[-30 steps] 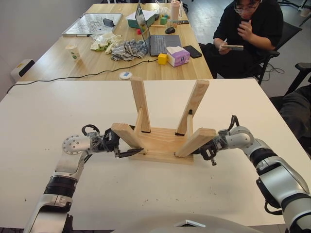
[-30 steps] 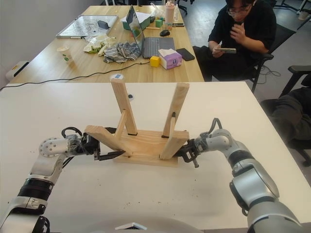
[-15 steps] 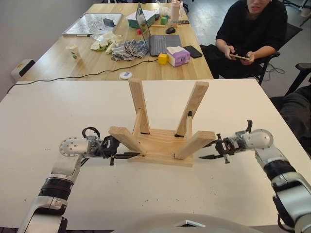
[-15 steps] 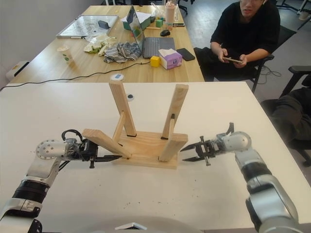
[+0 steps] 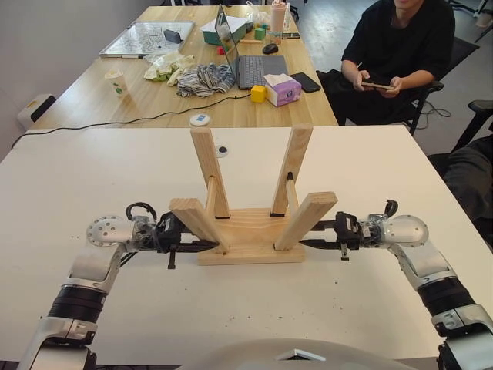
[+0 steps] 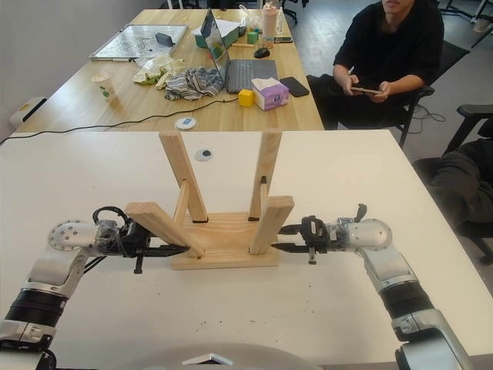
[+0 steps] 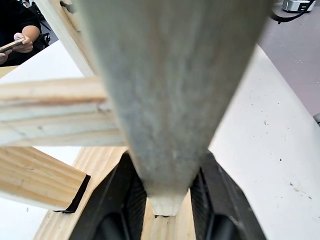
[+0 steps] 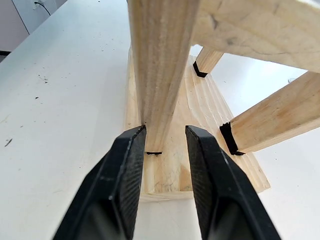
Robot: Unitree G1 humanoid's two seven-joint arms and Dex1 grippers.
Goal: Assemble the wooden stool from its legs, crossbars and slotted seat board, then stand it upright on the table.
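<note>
Stool (image 5: 245, 220) stands inverted on the white counter (image 5: 92, 169): slotted seat board (image 5: 250, 253) flat down, four legs splayed upward. Left tool (image 5: 206, 247) is clenched on the base of the near-left leg (image 5: 196, 222), just where it enters the board; judged a hold to steady that joint. Right tool (image 5: 308, 235) straddles the base of the near-right leg (image 5: 306, 220), fingers spread, a slight gap on one side, not yet gripping. Low, mirrored placement suits a two-armed lift and flip. Assembly appears complete; uprighting is outstanding.
</note>
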